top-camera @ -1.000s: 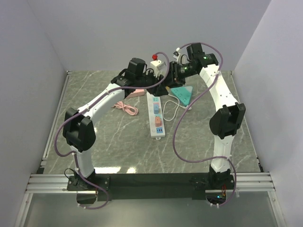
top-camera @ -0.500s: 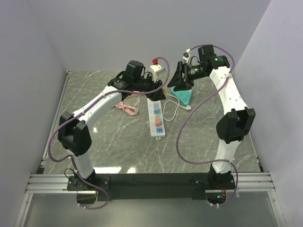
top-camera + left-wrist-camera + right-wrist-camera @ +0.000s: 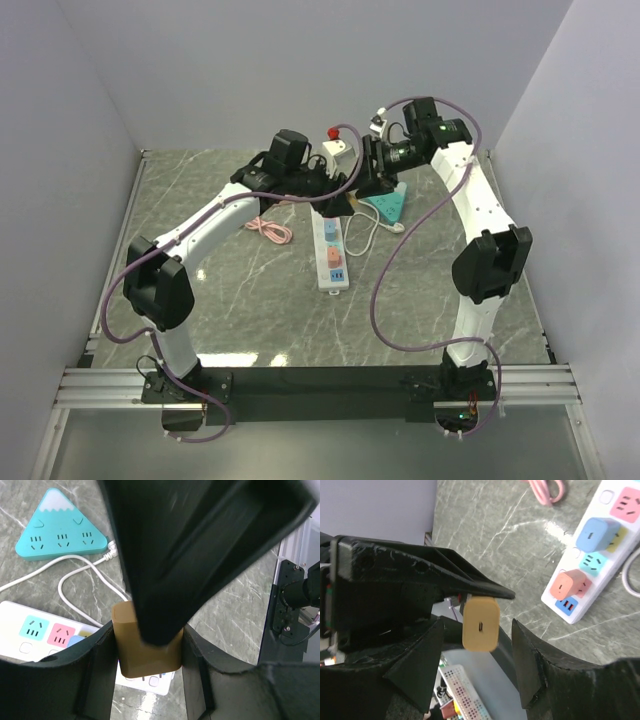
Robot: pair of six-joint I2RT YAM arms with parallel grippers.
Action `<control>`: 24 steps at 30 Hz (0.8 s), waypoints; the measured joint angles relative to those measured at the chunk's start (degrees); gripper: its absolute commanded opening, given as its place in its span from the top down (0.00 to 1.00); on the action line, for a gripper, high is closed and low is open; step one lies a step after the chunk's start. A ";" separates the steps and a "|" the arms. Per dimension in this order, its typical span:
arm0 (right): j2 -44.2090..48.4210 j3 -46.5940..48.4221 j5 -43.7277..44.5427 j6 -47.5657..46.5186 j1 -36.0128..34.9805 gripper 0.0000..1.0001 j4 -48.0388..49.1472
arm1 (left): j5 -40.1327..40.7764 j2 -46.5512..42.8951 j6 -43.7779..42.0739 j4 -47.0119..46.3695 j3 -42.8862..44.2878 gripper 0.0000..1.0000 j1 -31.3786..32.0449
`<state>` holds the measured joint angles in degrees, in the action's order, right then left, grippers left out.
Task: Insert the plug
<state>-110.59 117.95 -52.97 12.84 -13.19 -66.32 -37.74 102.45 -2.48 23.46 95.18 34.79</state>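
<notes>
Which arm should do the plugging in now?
Right, probably. The left gripper is shut on the charger, with the power strip beneath it. The right gripper is closing around the charger to take it, with gaps on both sides.

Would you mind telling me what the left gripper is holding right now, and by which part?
The left gripper clamps the tan plug by its two opposite side faces; the right gripper is open.
</notes>
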 measured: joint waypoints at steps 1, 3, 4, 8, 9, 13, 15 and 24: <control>-0.17 0.00 0.00 -0.13 -0.46 0.39 -0.02 | 0.00 0.00 -0.04 0.04 0.09 0.99 0.09; -0.55 -0.11 0.00 -0.31 -1.09 0.41 -0.07 | 0.00 0.00 -0.11 0.09 0.22 0.99 0.26; -0.68 -0.24 0.00 -0.37 -1.33 0.43 -0.13 | 0.00 0.00 -0.11 0.09 0.28 0.99 0.31; -1.31 -0.63 0.04 -0.74 -1.55 0.62 -0.31 | 0.07 0.00 -0.44 0.33 0.31 0.99 0.55; -1.33 -0.94 -0.04 -0.61 -1.55 0.70 -0.37 | 0.11 0.00 -0.55 0.50 0.31 0.99 0.57; -1.33 -1.40 -0.04 -0.24 -1.55 0.78 -0.57 | 0.35 0.00 -0.96 1.01 0.31 0.99 0.68; -1.29 -2.10 -0.42 -0.17 -1.55 0.89 -0.28 | 0.55 0.00 -0.96 1.40 0.31 0.99 0.70; -1.18 -4.39 -1.14 -0.37 -1.53 1.00 0.17 | 2.25 0.28 -0.66 3.37 0.31 0.51 1.20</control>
<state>-111.77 113.56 -54.11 12.47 -14.72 -66.15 -35.48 102.74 -3.14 26.83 95.48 35.99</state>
